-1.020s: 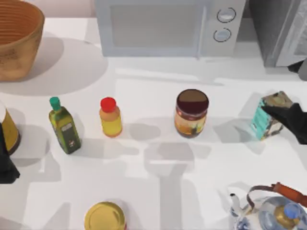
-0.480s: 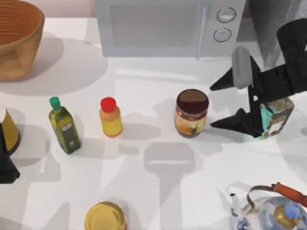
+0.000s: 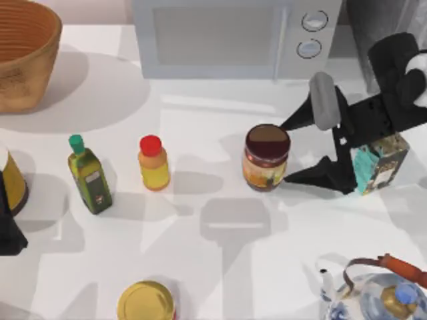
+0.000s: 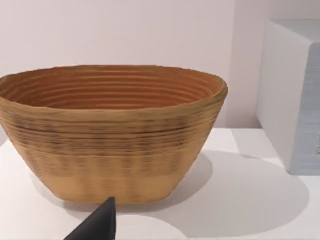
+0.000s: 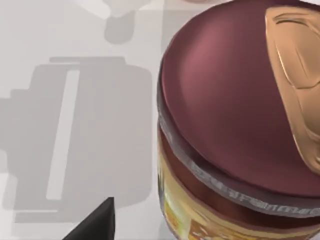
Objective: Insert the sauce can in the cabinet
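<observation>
The sauce can point(image 3: 267, 158), a short jar with a dark brown top and an orange-yellow label, stands upright mid-table, right of centre. My right gripper point(image 3: 285, 153) is open just to its right, one fingertip by the can's far side and one by its near side, not touching it. Seen from the right wrist, the sauce can point(image 5: 235, 125) looms close beside one dark fingertip point(image 5: 97, 222). The dark grey speckled cabinet point(image 3: 365, 27) stands at the back right, partly behind my right arm. My left gripper point(image 3: 8, 227) is parked at the left edge.
A white microwave point(image 3: 227, 37) stands at the back, a woven basket point(image 3: 23, 53) back left. A green bottle point(image 3: 90, 177) and a red-capped yellow bottle point(image 3: 153, 163) stand left of the can. A teal box point(image 3: 377, 163), a teapot point(image 3: 373, 293) and a yellow-lidded can point(image 3: 145, 301) sit nearby.
My right arm has swung in from the right edge over the teal box, and its open gripper has moved left up to the sauce can. The left arm has not moved.
</observation>
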Robot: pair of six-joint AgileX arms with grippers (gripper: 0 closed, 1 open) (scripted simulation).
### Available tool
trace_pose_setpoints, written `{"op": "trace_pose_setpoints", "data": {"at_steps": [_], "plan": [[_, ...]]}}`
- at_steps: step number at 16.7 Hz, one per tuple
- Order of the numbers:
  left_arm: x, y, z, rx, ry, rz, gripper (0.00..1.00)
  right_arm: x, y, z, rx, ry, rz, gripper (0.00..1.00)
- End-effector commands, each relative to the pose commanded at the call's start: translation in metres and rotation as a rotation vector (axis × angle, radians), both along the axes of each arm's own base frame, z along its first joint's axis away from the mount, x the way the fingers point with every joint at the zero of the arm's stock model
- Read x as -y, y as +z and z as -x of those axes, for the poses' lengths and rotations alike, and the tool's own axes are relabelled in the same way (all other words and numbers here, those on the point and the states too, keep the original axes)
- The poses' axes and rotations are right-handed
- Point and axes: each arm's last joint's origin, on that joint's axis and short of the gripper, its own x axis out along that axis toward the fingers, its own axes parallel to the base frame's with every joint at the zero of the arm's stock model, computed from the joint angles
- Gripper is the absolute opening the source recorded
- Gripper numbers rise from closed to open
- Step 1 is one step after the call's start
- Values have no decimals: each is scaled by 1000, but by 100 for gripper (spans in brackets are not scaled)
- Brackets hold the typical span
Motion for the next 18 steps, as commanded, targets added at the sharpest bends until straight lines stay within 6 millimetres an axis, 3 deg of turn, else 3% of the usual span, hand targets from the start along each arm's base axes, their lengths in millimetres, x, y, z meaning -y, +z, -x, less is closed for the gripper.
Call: {"op": "trace_pose_setpoints", "data": {"at_steps": [6, 10, 14, 18], "plan": [[0, 0, 0, 0, 0, 0, 100, -30, 6, 2, 2, 4, -2, 100], [0, 0, 0, 0, 0, 0, 100, -51, -13, 1, 1, 8, -3, 100], [0, 0, 0, 0, 0, 0, 100, -52, -33, 0, 1, 7, -2, 100], [0, 0, 0, 0, 0, 0, 100, -52, -34, -1, 1, 7, -2, 100]]}}
